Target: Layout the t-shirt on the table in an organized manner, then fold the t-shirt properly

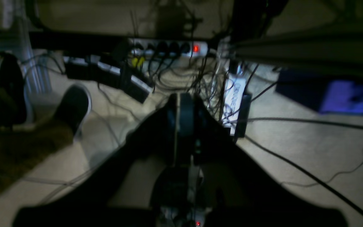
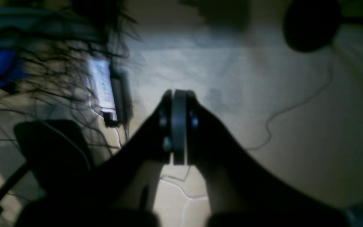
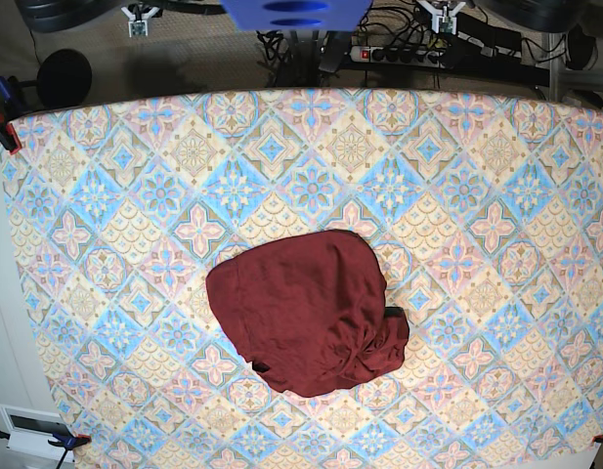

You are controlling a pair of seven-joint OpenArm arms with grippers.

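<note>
- From the base view, the table (image 3: 106, 195) fills nearly the whole picture; its left edge runs down close to the frame's side, with clamps at the top-left corner and at the bottom-left corner.
- I see bare patterned cloth on the left part of the table, well apart from the garment.
- The t-shirt (image 3: 306, 313) lies a little below the table's middle, bunched into a rounded heap, not spread flat; no sleeve is laid out that I can pick out.
- Its left edge curves smoothly; its lower right part is gathered into wrinkles and a knot-like pucker.
- A small dark tab shows at its lower left edge and another at its right edge; I cannot tell what they are.
- Right of the t-shirt there is bare cloth out to the table's right edge; the far edge bows along the top, with a power strip (image 3: 404, 54) and cables behind it.
- Neither arm reaches over the table in the base view.
- The right gripper (image 2: 179, 126) shows in its wrist view with fingers pressed together on nothing, pointing at pale floor and tangled cables.
- The left gripper (image 1: 184, 119) is likewise closed and empty in its wrist view, aimed at floor, cables and a shoe (image 1: 74, 105) at the left.
</note>
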